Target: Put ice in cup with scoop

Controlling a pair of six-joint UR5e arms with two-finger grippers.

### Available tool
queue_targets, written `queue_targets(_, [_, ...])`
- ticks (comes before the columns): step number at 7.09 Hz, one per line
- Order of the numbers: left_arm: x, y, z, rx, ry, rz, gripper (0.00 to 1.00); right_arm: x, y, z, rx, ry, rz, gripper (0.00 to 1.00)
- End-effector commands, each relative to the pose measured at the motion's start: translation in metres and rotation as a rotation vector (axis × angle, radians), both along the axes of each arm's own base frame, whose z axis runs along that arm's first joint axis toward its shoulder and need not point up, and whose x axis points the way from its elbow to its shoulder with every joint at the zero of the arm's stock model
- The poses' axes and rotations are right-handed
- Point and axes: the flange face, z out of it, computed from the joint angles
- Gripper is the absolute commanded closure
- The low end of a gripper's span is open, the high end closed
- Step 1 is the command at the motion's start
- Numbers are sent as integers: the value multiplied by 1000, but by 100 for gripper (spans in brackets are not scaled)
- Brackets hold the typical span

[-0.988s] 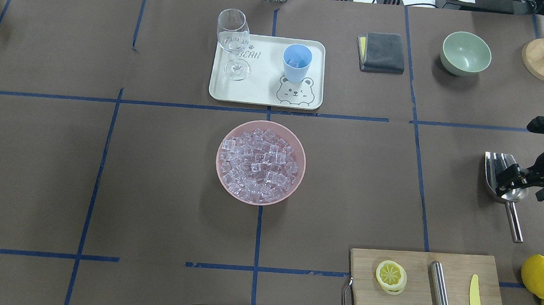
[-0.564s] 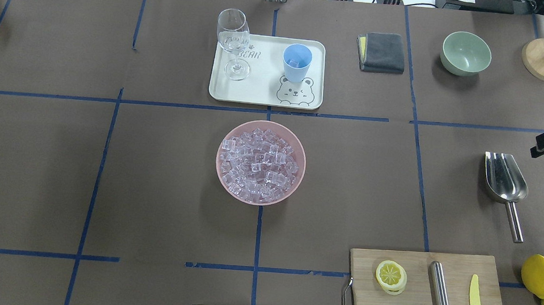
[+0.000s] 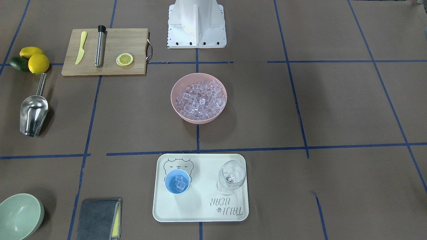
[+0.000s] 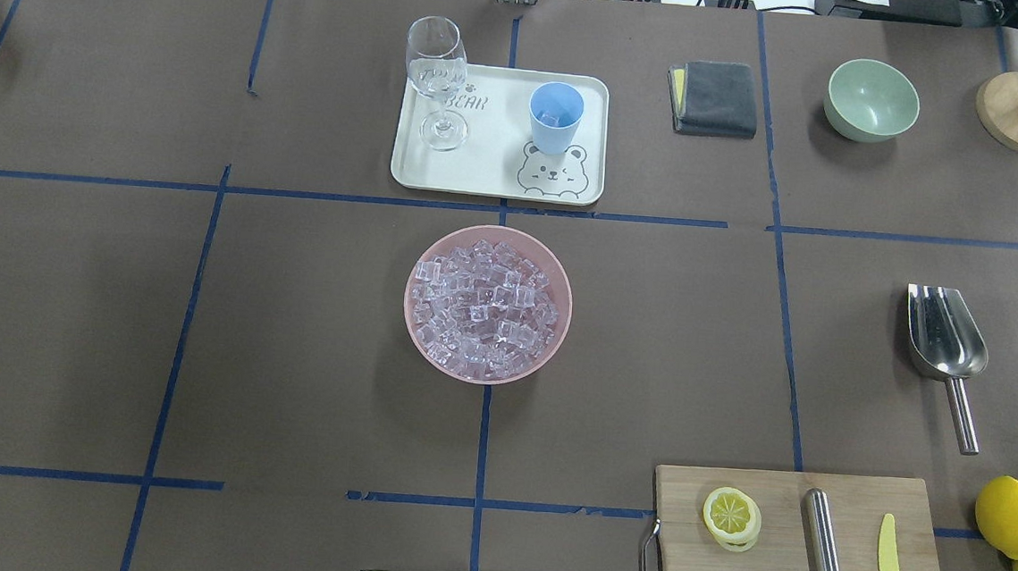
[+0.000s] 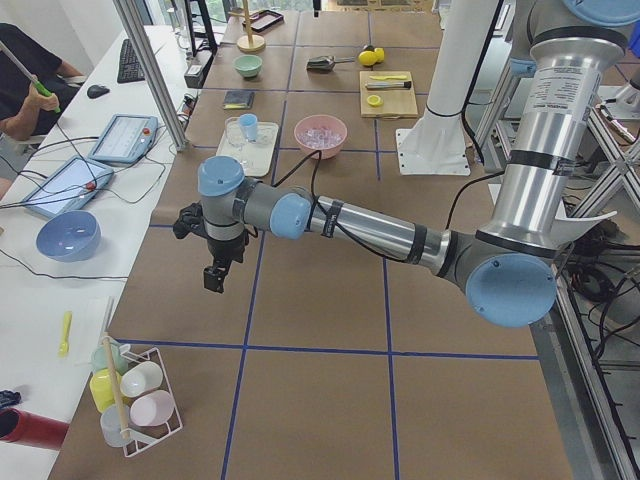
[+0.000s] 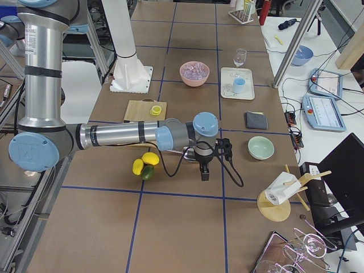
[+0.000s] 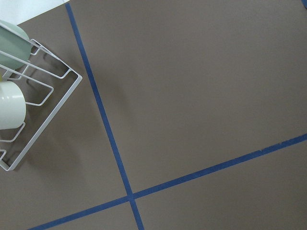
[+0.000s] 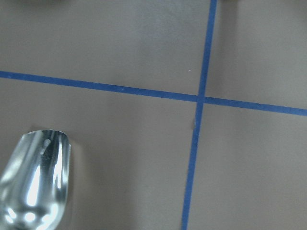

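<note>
You'll find the scoop [image 4: 945,334] lying flat on the table at the right of the overhead view, handle toward the lower edge, nothing gripping it. The cup [image 3: 177,181] stands on the tray [image 3: 200,206] at lower centre of the front view, a few cubes of ice [image 3: 180,182] inside; more fills the pink bowl [image 4: 408,305] mid-frame. The right gripper [image 6: 205,170] hangs near the scoop, the left gripper [image 5: 213,275] above the table; you cannot tell how far either is open

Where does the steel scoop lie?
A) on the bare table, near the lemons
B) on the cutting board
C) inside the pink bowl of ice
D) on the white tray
A: the scoop lies on the table, handle toward the lemons.
</note>
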Motion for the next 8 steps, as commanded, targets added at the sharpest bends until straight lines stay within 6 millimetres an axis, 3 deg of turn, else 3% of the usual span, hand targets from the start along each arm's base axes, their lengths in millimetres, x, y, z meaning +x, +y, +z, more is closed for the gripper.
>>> queue_targets(1, [-36,24,29,-81,53,-22,0,24,14,27,-17,-41,2,0])
queue_targets(3, [-37,72,90,-185,102,-2,0,25,19,30,-20,-42,1,0])
queue_targets(4, [-37,87,108,-212,98,-4,0,25,16,27,-17,-44,2,0])
queue_targets(8, [-36,87,107,-216,101,-6,0,33,27,45,-57,-46,22,0])
